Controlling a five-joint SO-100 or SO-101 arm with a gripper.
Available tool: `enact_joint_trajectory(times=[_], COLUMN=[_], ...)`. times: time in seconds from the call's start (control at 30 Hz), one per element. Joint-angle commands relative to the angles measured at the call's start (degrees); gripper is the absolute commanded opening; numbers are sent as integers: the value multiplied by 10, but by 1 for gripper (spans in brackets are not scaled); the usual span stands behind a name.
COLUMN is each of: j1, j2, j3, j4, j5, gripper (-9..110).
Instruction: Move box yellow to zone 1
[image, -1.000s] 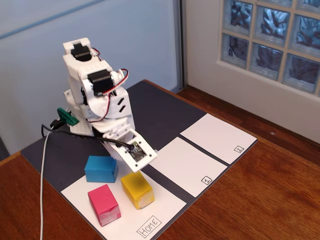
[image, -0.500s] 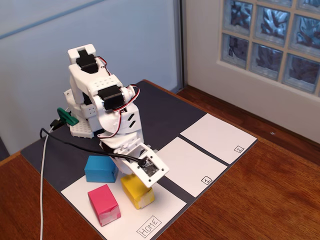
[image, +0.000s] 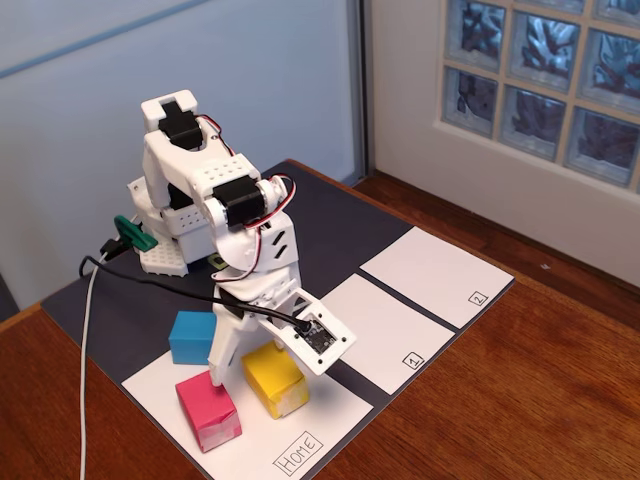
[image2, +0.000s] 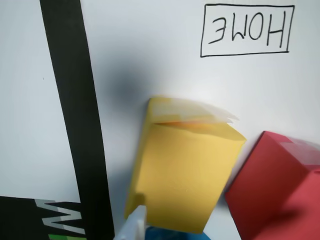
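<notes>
Gripper (image: 232, 372) hangs over the Home panel (image: 300, 452) at lower centre of the fixed view, fingers apparently parted, nothing held, the yellow box (image: 276, 379) just right of them. Zone 1 (image: 385, 335) lies further right. The wrist view alone shows the box's (image2: 185, 175) long axis running up-frame, the pink block (image2: 277, 192) alongside.

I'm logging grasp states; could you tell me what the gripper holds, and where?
Nothing: the gripper hangs open just beside the yellow box on Home.
</notes>
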Motion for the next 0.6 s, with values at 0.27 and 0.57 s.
enact_joint_trajectory(times=[0.27, 0.57], j1=[-18, -24], j2=[-13, -43], j3=[-20, -19], j4=[-25, -40], j5=[22, 34], gripper=[45, 45])
